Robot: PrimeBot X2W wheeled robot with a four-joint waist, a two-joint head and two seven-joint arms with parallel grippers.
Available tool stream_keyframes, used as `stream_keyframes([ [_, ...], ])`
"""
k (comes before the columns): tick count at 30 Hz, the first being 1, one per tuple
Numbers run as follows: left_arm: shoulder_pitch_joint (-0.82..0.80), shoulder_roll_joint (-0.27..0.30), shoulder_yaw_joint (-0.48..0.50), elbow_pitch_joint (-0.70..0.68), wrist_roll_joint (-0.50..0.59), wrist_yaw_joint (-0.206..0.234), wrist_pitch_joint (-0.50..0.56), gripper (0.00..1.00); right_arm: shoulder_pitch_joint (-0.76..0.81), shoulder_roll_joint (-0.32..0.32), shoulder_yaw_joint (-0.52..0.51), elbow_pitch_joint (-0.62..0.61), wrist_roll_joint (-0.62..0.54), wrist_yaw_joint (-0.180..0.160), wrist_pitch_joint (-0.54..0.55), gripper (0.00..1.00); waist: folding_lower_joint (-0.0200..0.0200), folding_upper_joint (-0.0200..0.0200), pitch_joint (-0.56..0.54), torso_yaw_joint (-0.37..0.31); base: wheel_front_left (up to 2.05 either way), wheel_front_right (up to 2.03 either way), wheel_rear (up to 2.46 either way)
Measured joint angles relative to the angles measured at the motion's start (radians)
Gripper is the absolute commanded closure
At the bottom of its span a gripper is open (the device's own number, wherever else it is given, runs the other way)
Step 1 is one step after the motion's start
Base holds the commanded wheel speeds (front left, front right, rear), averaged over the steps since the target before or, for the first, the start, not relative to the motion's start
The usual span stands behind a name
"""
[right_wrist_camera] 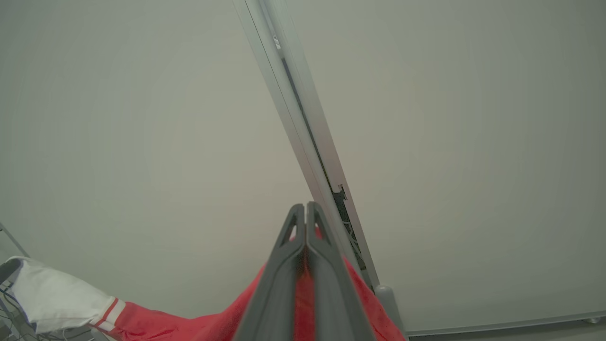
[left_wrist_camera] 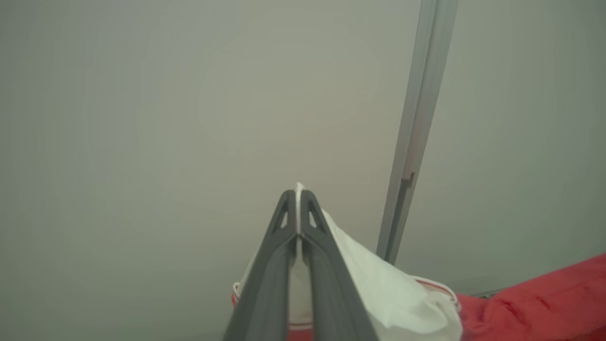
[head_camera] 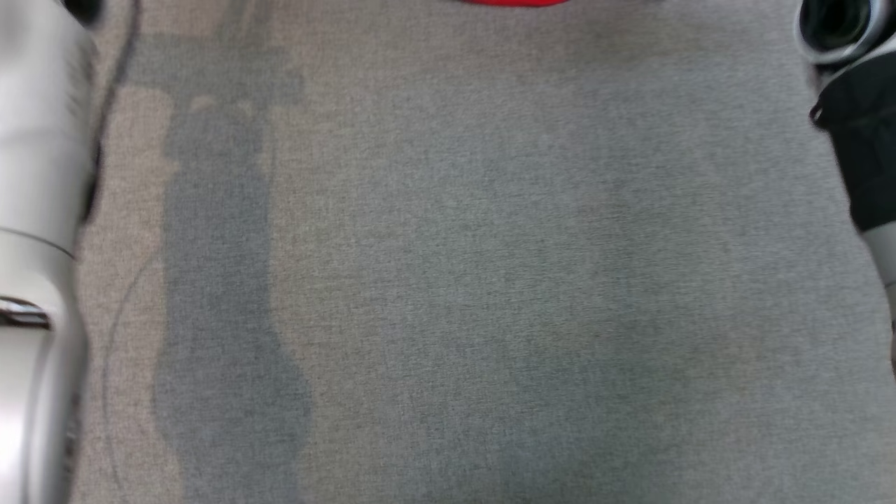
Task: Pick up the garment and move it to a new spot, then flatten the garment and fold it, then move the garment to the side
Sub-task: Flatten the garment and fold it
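At the left, the left arm (head_camera: 35, 280) rises past the edge of the head view. Its jaws are pressed together on a white fold of the garment (left_wrist_camera: 393, 289), with a sliver of cloth poking out at the tips and the red body trailing off to one side. In the middle, the grey fabric-covered tabletop (head_camera: 448, 280) spreads below, and a blurred red strip (head_camera: 514, 2) at its far edge is probably the garment's hanging hem. At the right, the right arm (head_camera: 857, 140) is raised likewise, its jaws clamped together on red cloth, with a white sleeve (right_wrist_camera: 52, 303) and its striped cuff drooping away toward the other side. So the garment hangs between the two arms, lifted off the tabletop, in front of a pale wall. By my reading the pick-up is made and the carry to a new spot is in hand; laying it down, flattening, folding and moving it aside are all yet to do
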Motion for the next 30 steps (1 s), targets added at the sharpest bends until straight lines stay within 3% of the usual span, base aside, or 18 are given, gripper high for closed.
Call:
stream_keyframes([
  [3,0.08,-0.03,0.007,0.003,-0.03,-0.003,0.0,1.0,0.052,-0.008,0.045,0.008,0.003,0.0,0.0,1.0,0.0,0.0,0.027,0.015,0.0,0.0,0.0],
  [10,0.34,-0.035,0.067,-0.076,-0.08,-0.007,0.0,1.0,0.306,-0.039,0.005,-0.13,0.112,0.0,0.0,1.0,0.0,0.0,0.038,0.042,0.0,0.0,0.0],
  [20,0.802,-0.027,0.233,-0.424,-0.036,0.004,0.0,1.0,0.723,-0.095,-0.035,-0.381,0.148,0.0,0.0,1.0,0.0,0.0,-0.034,0.046,0.0,0.0,0.0],
  [30,1.211,-0.019,0.33,-0.762,0.04,0.027,0.0,1.0,0.995,-0.133,-0.054,-0.526,0.081,0.0,0.0,1.0,0.0,0.0,-0.138,0.043,0.0,0.0,0.0],
])
